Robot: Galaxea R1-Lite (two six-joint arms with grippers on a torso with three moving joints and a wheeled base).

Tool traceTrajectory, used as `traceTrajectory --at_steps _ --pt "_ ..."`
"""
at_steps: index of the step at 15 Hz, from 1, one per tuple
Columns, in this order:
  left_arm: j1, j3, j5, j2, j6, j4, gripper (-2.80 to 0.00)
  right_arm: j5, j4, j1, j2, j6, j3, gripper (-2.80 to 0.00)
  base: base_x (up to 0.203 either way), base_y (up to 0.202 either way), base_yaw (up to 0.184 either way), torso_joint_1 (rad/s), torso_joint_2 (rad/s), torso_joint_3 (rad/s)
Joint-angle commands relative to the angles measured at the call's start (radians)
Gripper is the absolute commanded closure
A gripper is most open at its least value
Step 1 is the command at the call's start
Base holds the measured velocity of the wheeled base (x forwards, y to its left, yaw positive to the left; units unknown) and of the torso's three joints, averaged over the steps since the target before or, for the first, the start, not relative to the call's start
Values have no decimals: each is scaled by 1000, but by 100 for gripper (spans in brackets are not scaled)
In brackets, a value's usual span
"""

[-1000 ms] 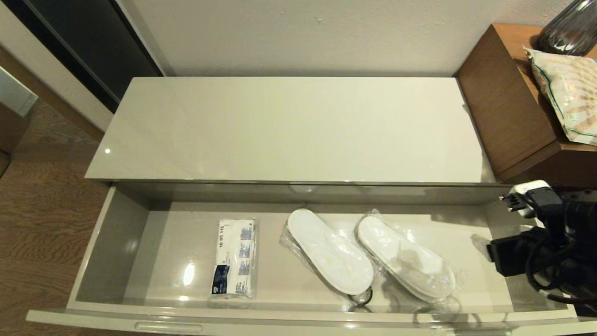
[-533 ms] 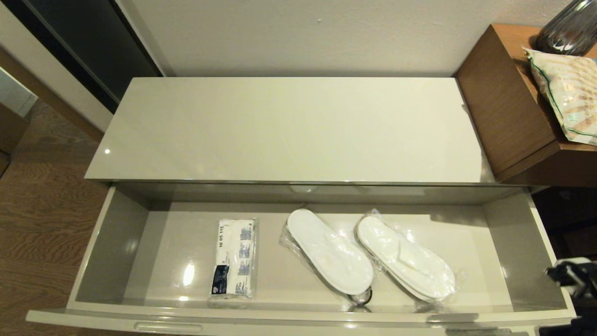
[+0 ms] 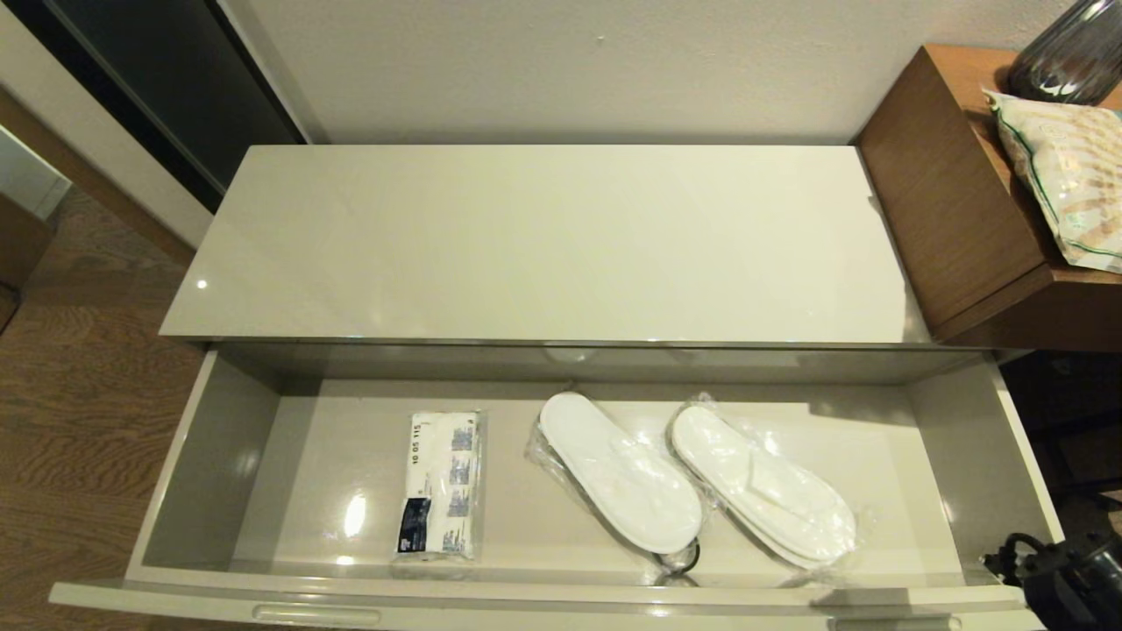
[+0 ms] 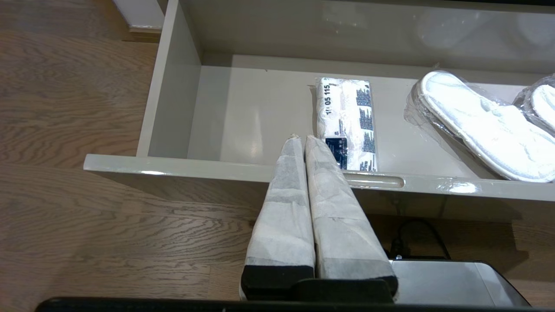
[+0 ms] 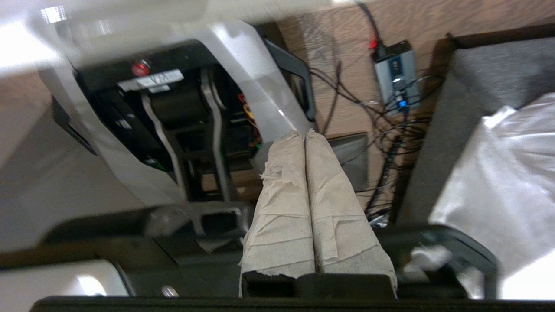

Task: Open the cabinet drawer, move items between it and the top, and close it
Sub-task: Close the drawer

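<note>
The cabinet drawer (image 3: pixel 210 456) stands pulled fully out below the bare glossy top (image 3: pixel 543 245). Two packs of white slippers in clear plastic lie inside it, one near the middle (image 3: pixel 618 473) and one to its right (image 3: pixel 763 482); the middle pack also shows in the left wrist view (image 4: pixel 477 123). My left gripper (image 4: pixel 301 138) is shut and empty, hovering low in front of the drawer's front edge (image 4: pixel 182 164), beside a recessed slot (image 4: pixel 375 181). My right gripper (image 5: pixel 303 132) is shut and empty, down beside the drawer's right end, pointing at the robot base and floor.
A white packet with blue print (image 3: pixel 438 482) lies left of the slippers, and a small black ring (image 3: pixel 688 556) sits by the middle pack. A brown wooden side table (image 3: pixel 964 202) with a bag stands at the right. Cables and a grey box (image 5: pixel 396 76) lie on the floor.
My right arm has dropped from over the drawer's right end to below its front corner, leaving only a little of it in the head view. The slippers and packet have not moved.
</note>
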Motion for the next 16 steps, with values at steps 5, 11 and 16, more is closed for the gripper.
traceTrajectory --at_steps 5,11,16 --pt "0 0 0 0 0 0 0 12 -189 1 247 55 6 0 0 0 0 0 0 0" --pt "0 0 0 0 0 0 0 -19 -311 -13 354 126 -78 0 0 0 0 0 0 0" --pt "0 0 0 0 0 0 0 -38 -192 -62 372 127 -297 0 0 0 0 0 0 0"
